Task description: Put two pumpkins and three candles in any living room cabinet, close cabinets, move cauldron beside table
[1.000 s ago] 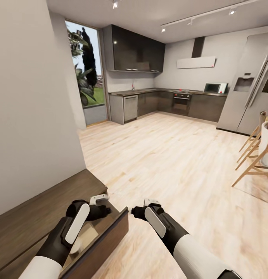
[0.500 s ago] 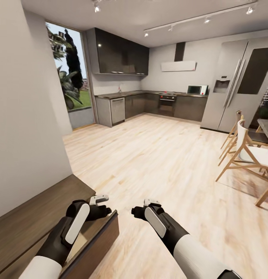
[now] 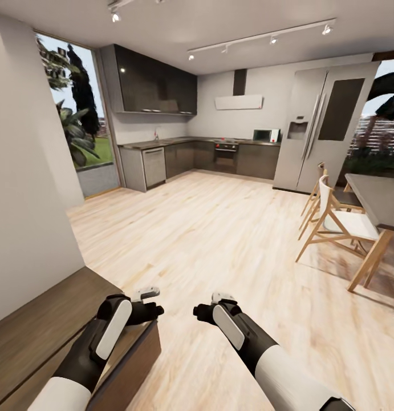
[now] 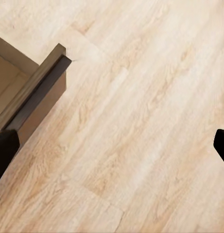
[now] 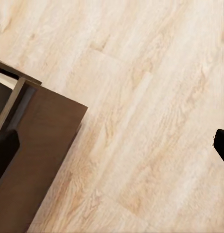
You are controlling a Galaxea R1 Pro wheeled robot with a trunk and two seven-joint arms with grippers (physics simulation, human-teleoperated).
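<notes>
Item: cabinet [image 3: 43,331] — long, low, dark brown, against the pale wall at the robot's left; one drawer [image 3: 131,357] stands pulled out, its pale wood inside visible in the left wrist view [image 4: 7,80] and its dark front in the right wrist view [image 5: 41,165]. Item: left end effector [image 3: 146,301], held above the open drawer's outer corner; fingers wide apart in its wrist view, nothing between them. Item: right end effector [image 3: 215,304], over bare plank floor [image 3: 219,240] just beside the drawer; likewise apart and empty. Item: background — grey kitchen units [image 3: 202,157], tall fridge [image 3: 319,134], wooden chairs [image 3: 333,220] at a dining worktop [image 3: 379,197] on the right. Pumpkins, candles, cauldron and coffee table: not among what these views take in, so their places cannot be stated. Risks, as judgement: the drawer juts into the floor space beside the base — a turn or a drive could clip it with the base or the left forearm; if the robot leaves now the drawer stays open, and the task wants every cabinet shut; whether anything lies inside cannot be told, since only a strip of the interior shows.
</notes>
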